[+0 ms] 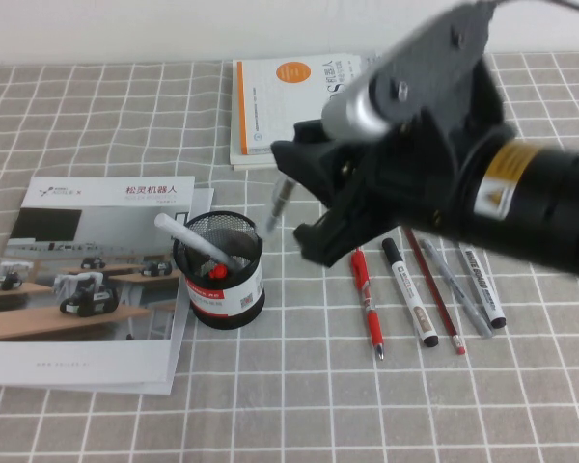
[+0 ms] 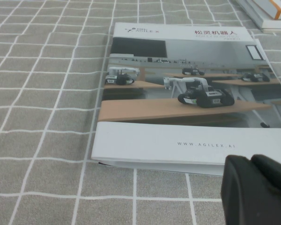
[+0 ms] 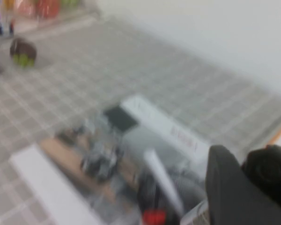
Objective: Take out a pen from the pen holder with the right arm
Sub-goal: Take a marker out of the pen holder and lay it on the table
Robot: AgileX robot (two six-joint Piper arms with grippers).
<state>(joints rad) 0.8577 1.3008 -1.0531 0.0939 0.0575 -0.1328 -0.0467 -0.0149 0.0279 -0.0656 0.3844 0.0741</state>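
Observation:
A black mesh pen holder (image 1: 219, 272) stands on the checked cloth, with a white pen (image 1: 195, 241) and a red-capped one (image 1: 215, 273) leaning inside. My right gripper (image 1: 291, 196) hovers just above and to the right of its rim, shut on a black-and-white marker that hangs tilted in the air, tip down near the rim. In the right wrist view the holder (image 3: 168, 197) and white pen (image 3: 161, 180) show blurred beside the right gripper (image 3: 243, 165). My left gripper (image 2: 251, 162) is low, just short of the near edge of the brochure (image 2: 182, 93), with nothing in it.
The brochure (image 1: 87, 280) lies left of the holder, touching it. A white book (image 1: 289, 101) sits behind. Several pens and markers lie in a row right of the holder, among them a red pen (image 1: 367, 307) and a black-and-white marker (image 1: 410, 292).

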